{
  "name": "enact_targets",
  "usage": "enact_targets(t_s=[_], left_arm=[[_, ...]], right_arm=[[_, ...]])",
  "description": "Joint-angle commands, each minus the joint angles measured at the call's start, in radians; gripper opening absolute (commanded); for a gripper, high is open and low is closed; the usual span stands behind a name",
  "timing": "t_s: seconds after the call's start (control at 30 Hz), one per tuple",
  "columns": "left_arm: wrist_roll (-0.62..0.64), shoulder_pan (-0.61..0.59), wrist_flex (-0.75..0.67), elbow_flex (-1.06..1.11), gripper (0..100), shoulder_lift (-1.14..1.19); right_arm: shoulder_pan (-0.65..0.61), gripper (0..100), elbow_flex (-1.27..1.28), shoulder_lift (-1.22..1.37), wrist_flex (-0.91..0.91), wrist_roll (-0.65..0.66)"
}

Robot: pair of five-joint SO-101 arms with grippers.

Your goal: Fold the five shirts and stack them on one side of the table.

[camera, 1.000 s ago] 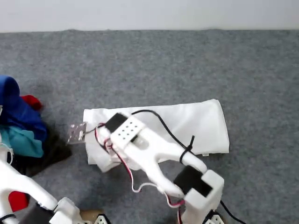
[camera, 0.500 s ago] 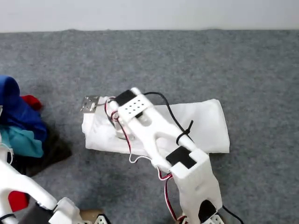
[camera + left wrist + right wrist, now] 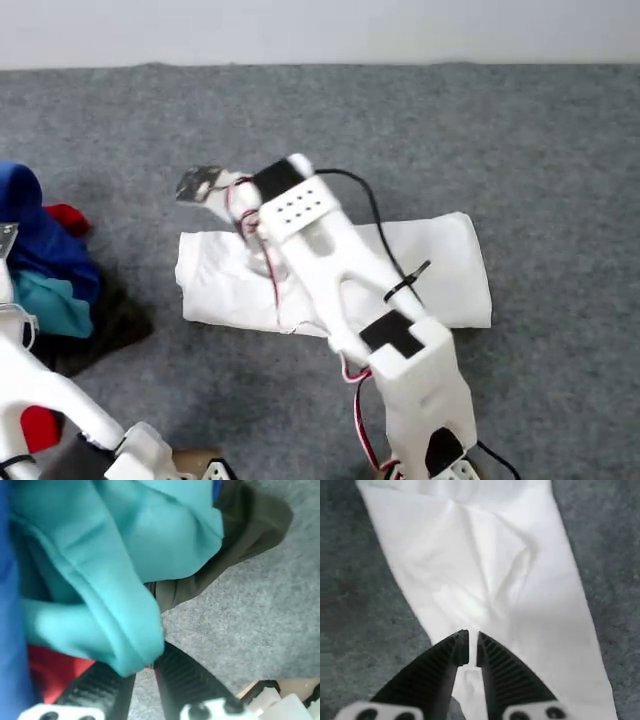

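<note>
A folded white shirt (image 3: pixel 440 265) lies across the middle of the grey table. My right arm stretches over it, with the right gripper (image 3: pixel 200 185) above the shirt's left part. In the right wrist view the white shirt (image 3: pixel 485 570) lies flat below the right gripper (image 3: pixel 468 636), which is shut and holds nothing. My left gripper (image 3: pixel 145 667) is at the pile on the left, its fingers closed on a fold of the teal shirt (image 3: pixel 125 555). The fabric hides the tips.
At the table's left edge the pile holds a blue shirt (image 3: pixel 25 225), a teal shirt (image 3: pixel 45 300), a red shirt (image 3: pixel 68 215) and a dark shirt (image 3: pixel 110 320). Bare grey carpet (image 3: pixel 450 130) stretches behind and to the right of the white shirt.
My right gripper moved from the white shirt's near left corner toward the far side, still over the shirt. The bulging flap there now lies flat. The left gripper's tip has appeared by the pile.
</note>
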Motion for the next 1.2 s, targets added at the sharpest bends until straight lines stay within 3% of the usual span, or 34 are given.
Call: enact_targets(t_s=[0.0, 0.2, 0.43, 0.63, 0.8, 1.0, 1.17], left_arm=[[-0.006, 0.008, 0.018, -0.041, 2, -0.011], [-0.006, 0.008, 0.018, -0.041, 2, -0.011], [-0.006, 0.006, 0.049, -0.051, 2, -0.012], [-0.006, 0.009, 0.087, -0.119, 2, -0.012], [-0.005, 0.086, 0.158, -0.137, 2, -0.012], [0.058, 0.166, 0.161, -0.133, 2, -0.077], [0.061, 0.218, 0.163, -0.110, 2, -0.158]], right_arm=[[-0.070, 1.8, -0.061, -0.001, 0.082, -0.014], [-0.076, 1.0, -0.052, 0.114, 0.030, -0.008], [0.070, 1.0, -0.066, 0.199, -0.162, -0.006], [0.119, 1.0, -0.230, 0.205, -0.096, -0.011], [0.107, 1.0, -0.275, 0.200, -0.035, -0.011], [-0.002, 1.0, -0.276, 0.203, 0.074, -0.014], [0.024, 1.0, -0.273, 0.255, -0.053, -0.012]])
